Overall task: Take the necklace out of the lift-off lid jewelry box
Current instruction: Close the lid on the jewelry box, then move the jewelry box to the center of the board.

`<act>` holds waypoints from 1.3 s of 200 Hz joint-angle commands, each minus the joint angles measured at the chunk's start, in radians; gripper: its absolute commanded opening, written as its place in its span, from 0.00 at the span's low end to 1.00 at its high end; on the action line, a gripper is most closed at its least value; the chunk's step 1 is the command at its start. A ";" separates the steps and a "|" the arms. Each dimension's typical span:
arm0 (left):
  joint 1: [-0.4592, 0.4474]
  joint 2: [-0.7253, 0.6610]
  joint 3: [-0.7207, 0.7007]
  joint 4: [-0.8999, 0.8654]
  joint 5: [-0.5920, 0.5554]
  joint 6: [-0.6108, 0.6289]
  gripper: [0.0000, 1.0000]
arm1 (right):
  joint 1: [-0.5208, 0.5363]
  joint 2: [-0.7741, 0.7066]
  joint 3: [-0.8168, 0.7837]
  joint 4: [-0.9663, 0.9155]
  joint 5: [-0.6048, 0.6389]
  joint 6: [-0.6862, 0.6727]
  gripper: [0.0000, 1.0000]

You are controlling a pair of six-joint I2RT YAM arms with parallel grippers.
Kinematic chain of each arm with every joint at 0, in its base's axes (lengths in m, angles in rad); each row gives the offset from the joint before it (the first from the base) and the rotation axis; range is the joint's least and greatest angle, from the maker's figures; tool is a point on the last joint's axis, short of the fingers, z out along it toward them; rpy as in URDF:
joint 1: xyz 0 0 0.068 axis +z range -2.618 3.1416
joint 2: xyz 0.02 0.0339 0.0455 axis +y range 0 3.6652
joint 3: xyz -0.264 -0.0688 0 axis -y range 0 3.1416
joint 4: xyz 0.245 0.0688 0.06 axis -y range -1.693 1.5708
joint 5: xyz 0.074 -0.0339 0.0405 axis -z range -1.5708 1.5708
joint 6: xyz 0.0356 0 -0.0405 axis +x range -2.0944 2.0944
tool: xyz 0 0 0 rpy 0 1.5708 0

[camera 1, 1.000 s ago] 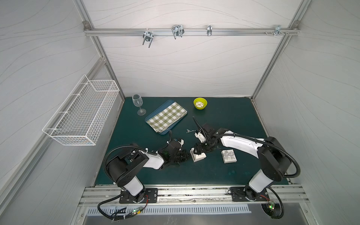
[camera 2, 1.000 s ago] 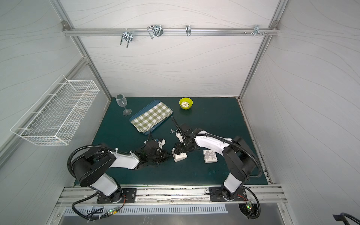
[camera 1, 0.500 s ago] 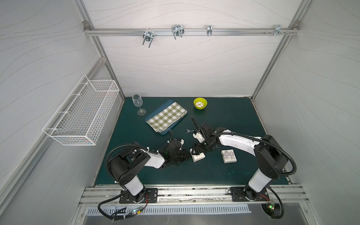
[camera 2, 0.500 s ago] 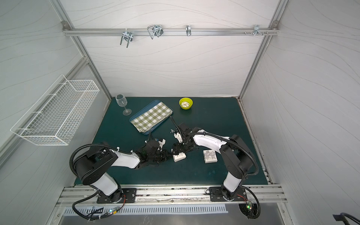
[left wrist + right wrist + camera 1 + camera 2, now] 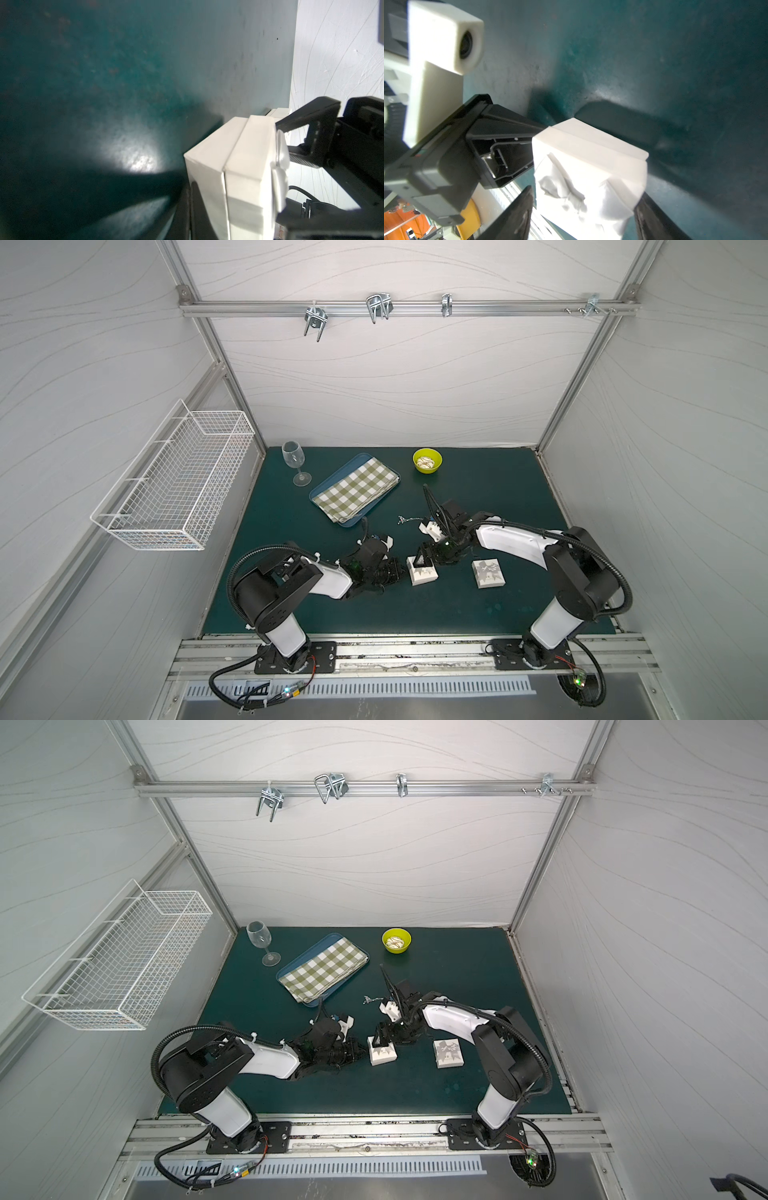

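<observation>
Right arm [image 5: 511, 541] swung out slightly; right gripper [image 5: 423, 563], wide astride jewelry box [image 5: 424, 575], should rise straight while shut left gripper [image 5: 400, 572] braces 9 o'clock.

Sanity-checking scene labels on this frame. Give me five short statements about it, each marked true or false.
1. The lid sits on the box. False: it lies on the mat, apart from the open box.
2. The wine glass stands upright. True.
3. A checked cloth lies in the blue tray. True.
4. The yellow bowl is empty. False: it holds something pale.
5. The left jaws are wide open. False: they are shut, beside the box.
</observation>
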 commanded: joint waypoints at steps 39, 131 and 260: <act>0.000 0.025 0.045 0.037 0.016 0.003 0.05 | 0.053 0.070 -0.006 0.045 -0.006 0.006 0.63; 0.068 -0.206 -0.010 -0.211 -0.019 0.087 0.13 | 0.073 -0.025 0.012 -0.055 0.205 -0.034 0.71; -0.005 -0.097 0.069 -0.099 0.031 0.073 0.34 | 0.051 -0.086 -0.111 0.038 0.088 0.048 0.49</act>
